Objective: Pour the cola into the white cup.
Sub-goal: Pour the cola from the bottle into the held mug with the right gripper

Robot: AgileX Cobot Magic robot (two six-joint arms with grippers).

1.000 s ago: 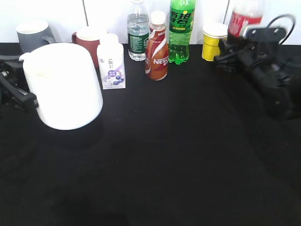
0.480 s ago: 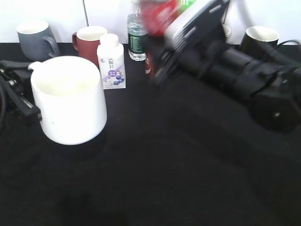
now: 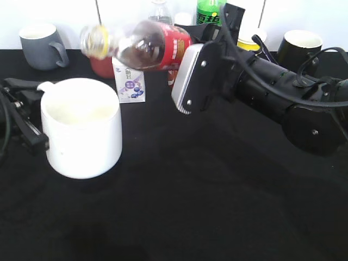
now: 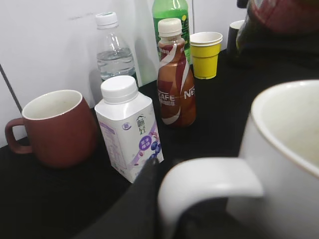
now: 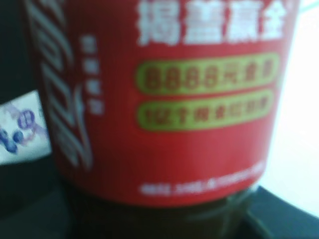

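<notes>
The cola (image 3: 149, 46) is held nearly on its side above the table (image 3: 179, 217), its yellow-ringed neck pointing left and lying above and just behind the cup (image 3: 81, 128). It is clamped at its base end by the right gripper (image 3: 187, 65), whose white pad is seen pressed against the red label; in the right wrist view the label (image 5: 164, 99) fills the picture. Dark liquid is seen pooled along the lower side of the bottle.

The cup is held upright above the table, below and left of the cola's mouth. The left gripper (image 3: 24, 117) is placed at the cup's left side, at the handle (image 4: 209, 184); its jaws are pinched on the handle.

Behind the cup a milk carton (image 4: 129, 132) is seen, with a red mug (image 4: 55, 127) to its left and a Nestle bottle (image 4: 174, 82) to its right. Further behind the cup stand a water bottle (image 4: 114, 50), a green bottle (image 4: 172, 10) and a yellow cup (image 4: 206, 54). A grey mug (image 3: 41, 46) is set far behind the cup to the left, a black mug (image 3: 299, 46) far to the right.
</notes>
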